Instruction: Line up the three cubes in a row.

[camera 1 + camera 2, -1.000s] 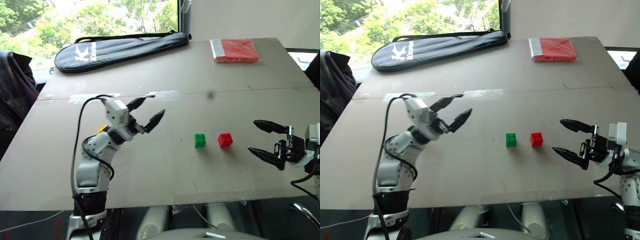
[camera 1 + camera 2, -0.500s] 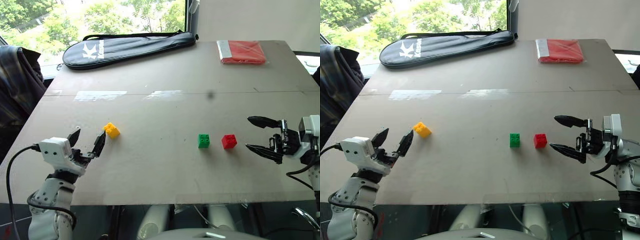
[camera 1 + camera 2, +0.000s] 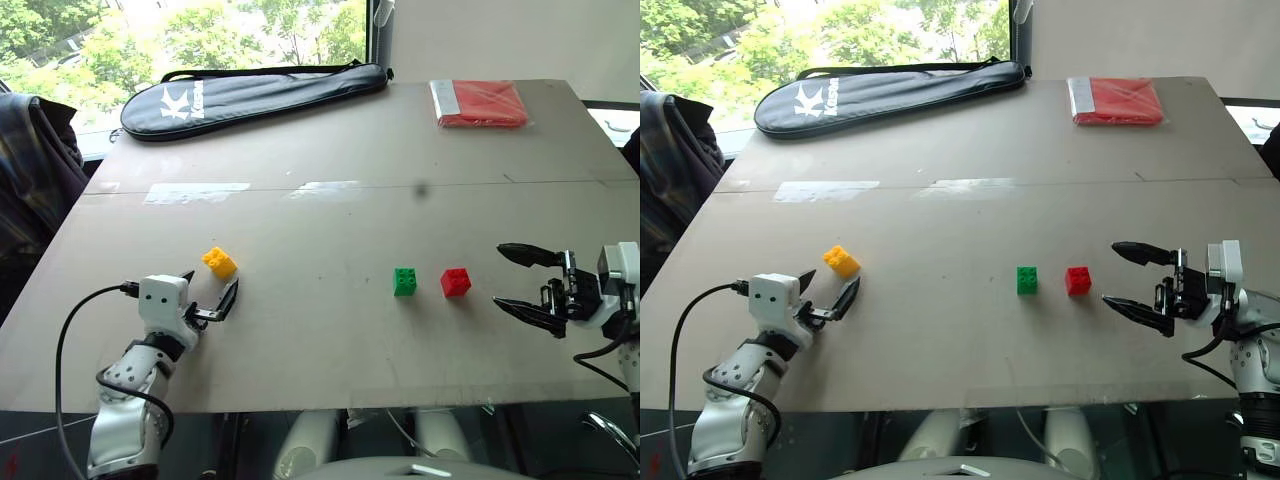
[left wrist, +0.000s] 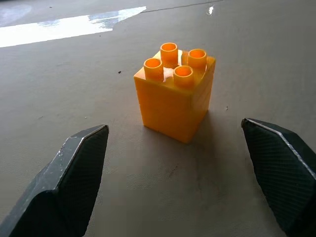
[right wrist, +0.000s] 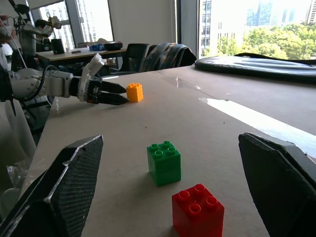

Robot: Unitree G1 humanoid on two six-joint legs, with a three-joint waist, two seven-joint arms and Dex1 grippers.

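- Yellow cube (image 3: 220,263): lower left of the head view, standing alone, studs up, turned a little askew on the table (image 3: 330,140).
- Green cube (image 3: 405,281) and red cube (image 3: 456,282): right of centre, side by side with a narrow gap, already forming a short row. The yellow one is well apart from them.
- Left gripper (image 3: 208,302): just short of the yellow cube, jaws wide apart, holding nothing. The wrist view shows the cube centred ahead of the two fingers.
- Right gripper (image 3: 520,282): just right of the red cube, jaws fully spread, empty.
- Step in hand, as judged: grasp the yellow cube. Advance straight, square the jaws to its flat sides given its skew, and close low on the body, not on the studs.
- Containers: a zipped dark racket bag (image 3: 255,96) at upper left, contents not visible; a flat red packet (image 3: 477,103) at upper right.
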